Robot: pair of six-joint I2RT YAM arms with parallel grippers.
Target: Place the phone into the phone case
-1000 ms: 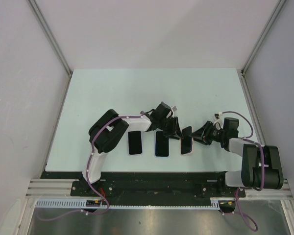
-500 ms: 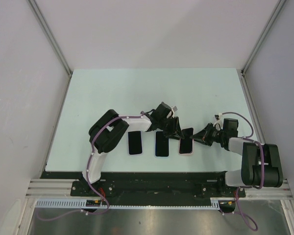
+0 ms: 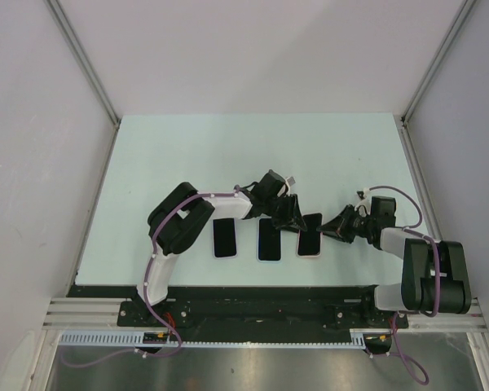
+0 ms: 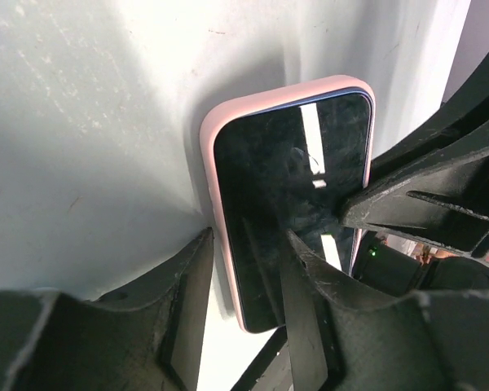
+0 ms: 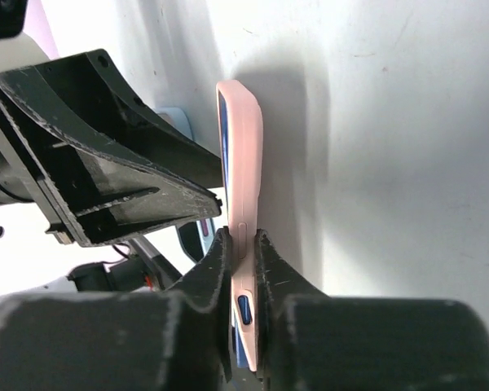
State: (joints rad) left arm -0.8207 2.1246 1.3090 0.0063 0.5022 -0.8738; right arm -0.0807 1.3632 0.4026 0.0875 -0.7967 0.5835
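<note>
A dark phone (image 3: 310,235) lies in a pink case (image 3: 310,256) on the pale table, right of centre near the front. My right gripper (image 3: 326,233) is shut on the case's right long edge; in the right wrist view its fingers (image 5: 243,238) pinch the pink rim (image 5: 243,147) by the side buttons. My left gripper (image 3: 292,218) is at the phone's far left corner, jaws apart. In the left wrist view (image 4: 246,248) one finger (image 4: 303,293) rests on the screen (image 4: 289,171) and the other (image 4: 187,301) stands outside the pink rim (image 4: 209,171).
Two more dark phones (image 3: 224,238) (image 3: 269,239) lie flat in a row left of the cased one, close under the left arm. The table's front edge (image 3: 228,285) is just below them. Grey walls stand on both sides.
A second ago the phone's far end was tilted off the case. It now lies lined up with the case. The right gripper has shifted slightly left. Little has changed in the last half second.
</note>
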